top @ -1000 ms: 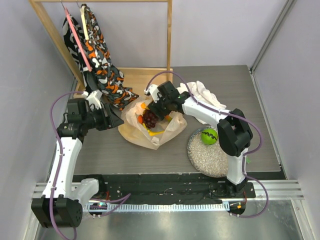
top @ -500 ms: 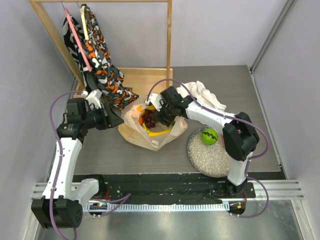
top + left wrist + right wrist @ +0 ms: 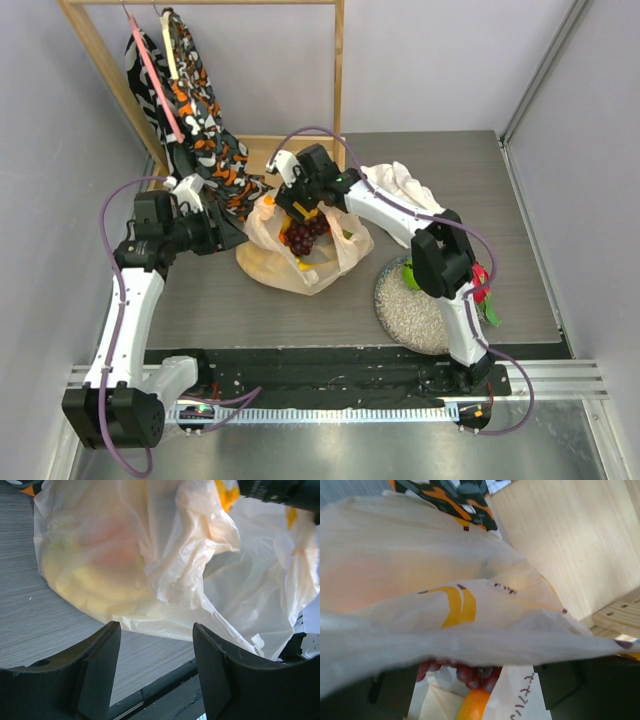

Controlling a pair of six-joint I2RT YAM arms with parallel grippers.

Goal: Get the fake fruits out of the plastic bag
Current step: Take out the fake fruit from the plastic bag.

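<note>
The plastic bag [image 3: 268,265] lies crumpled at the table's middle, mouth facing up. Dark purple grapes [image 3: 303,235] show in its mouth, with a bit of yellow fruit [image 3: 302,265] below them. My right gripper [image 3: 298,205] hangs over the bag's back rim. In the right wrist view its fingers stand wide apart, with the grapes [image 3: 470,672] and an orange fruit [image 3: 476,705] between them and bag film [image 3: 420,555] draped across. My left gripper [image 3: 228,235] is open and holds nothing at the bag's left edge [image 3: 150,555]. A green ball [image 3: 410,272] sits on the plate, partly hidden by the right arm.
A glittery round plate [image 3: 415,315] lies right of the bag. A pink-red fruit with green tips [image 3: 480,285] sits at its right edge. A white cloth [image 3: 405,185] is behind the right arm. Patterned fabric [image 3: 200,130] hangs on the wooden rack [image 3: 338,70] at back left.
My right gripper has moved from inside the bag back and left to its rear rim, and its jaws have widened. Its elbow swung left, uncovering the pink-red fruit. The left arm stayed still.
</note>
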